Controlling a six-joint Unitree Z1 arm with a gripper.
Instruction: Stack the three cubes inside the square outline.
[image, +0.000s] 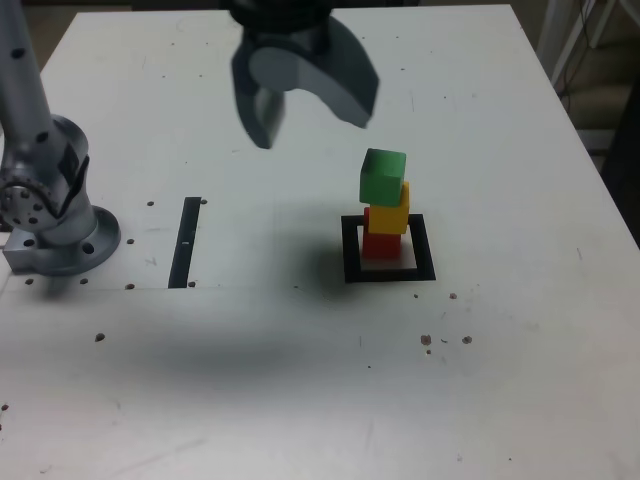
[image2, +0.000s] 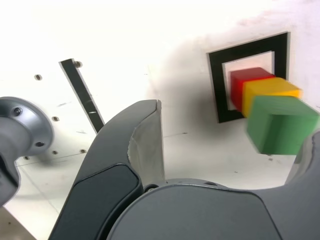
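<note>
Your gripper (image: 300, 105) hung with jaws wide and empty, up and to the exterior view's left of the stacked green cube (image: 382, 176).

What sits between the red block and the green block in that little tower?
The yellow cube, stacked on the red cube and under the green cube, seen in both views.

The exterior view looks down at a slant from the front of the white table (image: 520, 380), far enough back to take in most of its top. The wrist view sits close behind the dark grey gripper (image2: 230, 150) and faces down past its spread jaws. Both views share the thick black square outline (image: 350, 250) (image2: 216, 85), the cube stack inside it, the narrow black strip (image: 185, 243) (image2: 82, 92) and the grey metal arm base (image: 60, 235) (image2: 22, 127) beyond the strip.
</note>
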